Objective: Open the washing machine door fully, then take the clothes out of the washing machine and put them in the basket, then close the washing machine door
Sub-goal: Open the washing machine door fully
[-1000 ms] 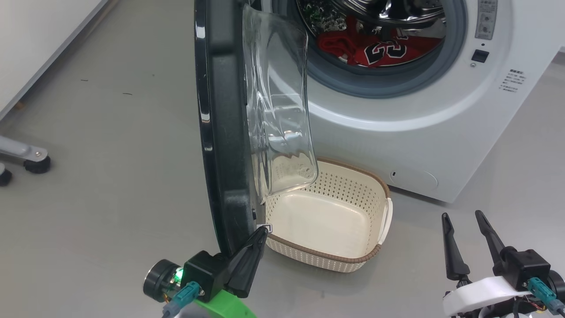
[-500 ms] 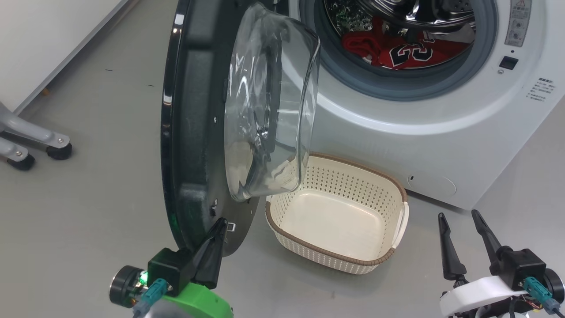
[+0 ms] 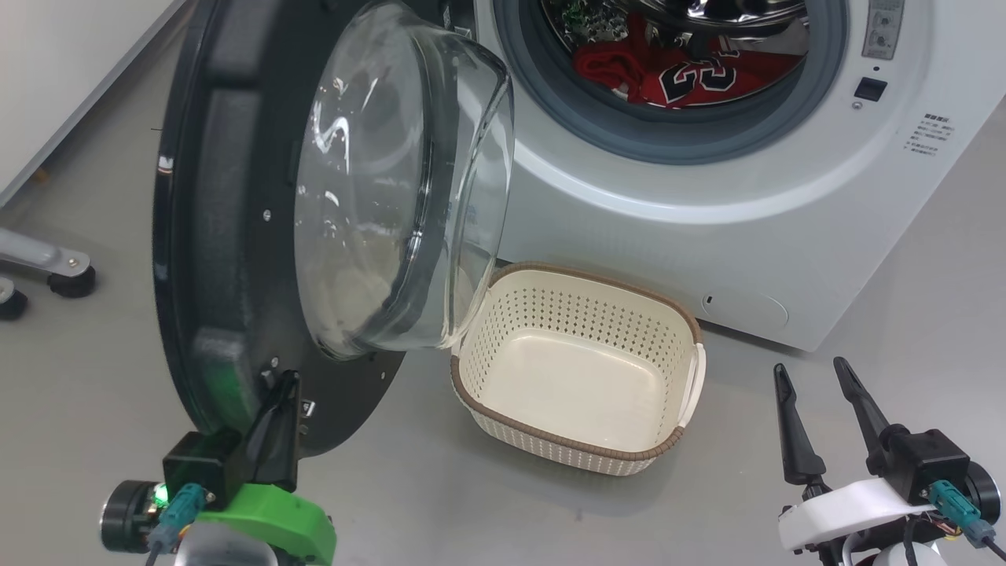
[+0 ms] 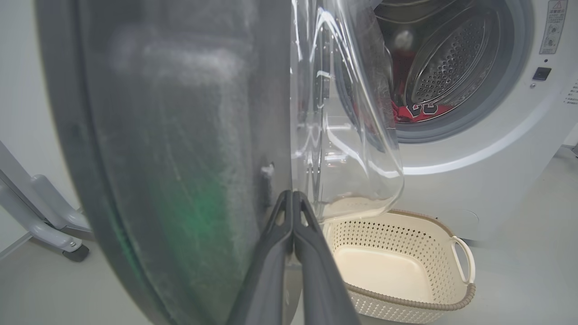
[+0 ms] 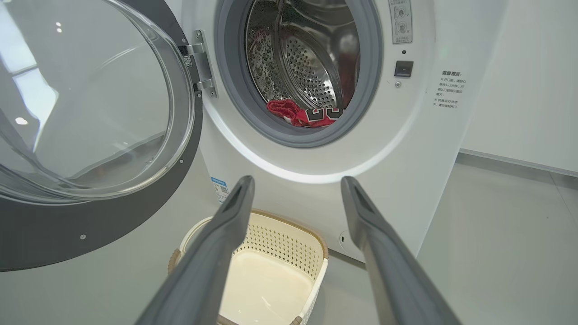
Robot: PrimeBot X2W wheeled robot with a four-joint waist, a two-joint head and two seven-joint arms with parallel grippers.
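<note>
The upright washing machine door (image 3: 228, 196) faces rightward.

- We see a white washing machine (image 3: 707, 220) with a grey seal (image 3: 668, 134).
- The door (image 3: 228, 236): glossy black around clear glass.
- The clothes (image 3: 676, 79): red, black numerals edged white.
- The basket (image 3: 550, 314): cream, dotted with holes, brown rim.

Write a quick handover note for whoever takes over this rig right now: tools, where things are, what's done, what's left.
Left tool: shut, tip at the lower inner face of the door.
Right tool: open, holding nothing.
Door swung wide. Clothes inside the washer. Basket empty, in front of the washer.
Done: door opened, perhaps not fully.
Left: clothes into basket, shut door.
</note>
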